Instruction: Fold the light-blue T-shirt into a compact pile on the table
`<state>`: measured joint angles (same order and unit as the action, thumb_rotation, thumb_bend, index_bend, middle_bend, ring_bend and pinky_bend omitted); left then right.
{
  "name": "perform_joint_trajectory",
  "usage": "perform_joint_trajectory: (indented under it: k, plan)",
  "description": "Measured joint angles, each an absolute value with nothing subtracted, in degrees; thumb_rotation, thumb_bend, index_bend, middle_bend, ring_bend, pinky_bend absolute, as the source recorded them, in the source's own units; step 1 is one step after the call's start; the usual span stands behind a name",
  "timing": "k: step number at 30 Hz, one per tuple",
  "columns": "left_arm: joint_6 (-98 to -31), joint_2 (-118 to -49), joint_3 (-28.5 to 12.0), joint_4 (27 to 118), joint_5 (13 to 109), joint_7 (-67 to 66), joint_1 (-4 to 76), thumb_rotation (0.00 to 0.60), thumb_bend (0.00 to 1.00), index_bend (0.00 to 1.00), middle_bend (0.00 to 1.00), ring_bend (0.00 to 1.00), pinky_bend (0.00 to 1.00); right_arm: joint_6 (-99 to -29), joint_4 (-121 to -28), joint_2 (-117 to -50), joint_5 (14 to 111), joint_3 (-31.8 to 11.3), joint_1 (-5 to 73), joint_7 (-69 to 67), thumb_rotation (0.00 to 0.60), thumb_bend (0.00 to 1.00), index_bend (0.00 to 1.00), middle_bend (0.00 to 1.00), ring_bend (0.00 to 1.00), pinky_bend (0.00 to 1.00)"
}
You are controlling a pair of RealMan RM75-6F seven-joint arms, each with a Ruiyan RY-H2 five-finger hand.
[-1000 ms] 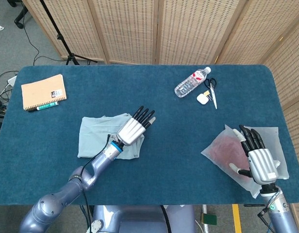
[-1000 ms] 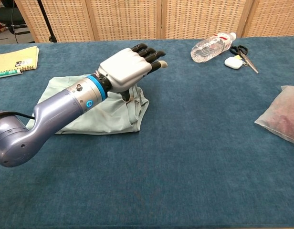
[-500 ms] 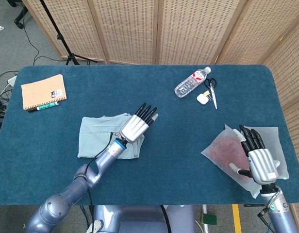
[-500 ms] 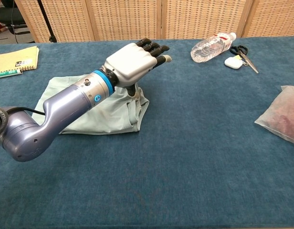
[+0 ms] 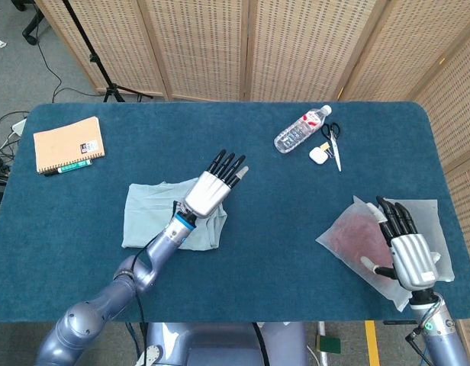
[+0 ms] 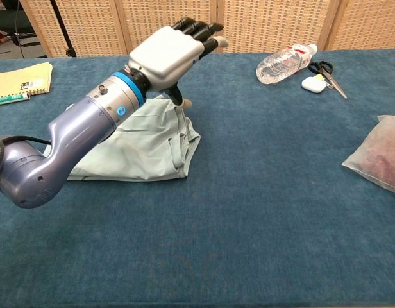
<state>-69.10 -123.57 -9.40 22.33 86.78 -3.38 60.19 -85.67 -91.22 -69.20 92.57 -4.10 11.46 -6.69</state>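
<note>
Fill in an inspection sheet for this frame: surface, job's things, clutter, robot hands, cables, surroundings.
Surface: table covered in dark blue cloth, no spills seen.
Job's things: light-blue T-shirt lies folded in a pile left of centre.
Clutter: notebook with pen far left; water bottle, scissors and small white case at the back; plastic bag on the right.
Robot hands: left robot hand raised above the shirt, fingers extended, holding nothing; right robot hand open over the bag.
Cables: cables on the floor at left.
Surroundings: wicker screens behind; stand leg at back left.
</note>
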Motion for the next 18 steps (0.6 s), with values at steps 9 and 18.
perform_joint_trajectory:
  k: [9, 18]
  plan:
    - [-74.1, -113.8, -11.2, 37.4, 85.2, -4.6, 56.6, 0.600, 0.00, 0.00, 0.00, 0.00, 0.00, -86.3, -91.7, -69.2, 93.5, -3.7, 11.2, -5.9, 0.600, 0.03, 0.00, 0.00, 0.00, 0.00]
    - [-75.7, -95.9, -11.4, 67.5, 80.6, -9.8, 47.2, 0.600, 0.00, 0.00, 0.00, 0.00, 0.00, -87.3, -92.1, -69.1, 94.5, -3.5, 10.8, -5.3, 0.600, 0.03, 0.00, 0.00, 0.00, 0.00]
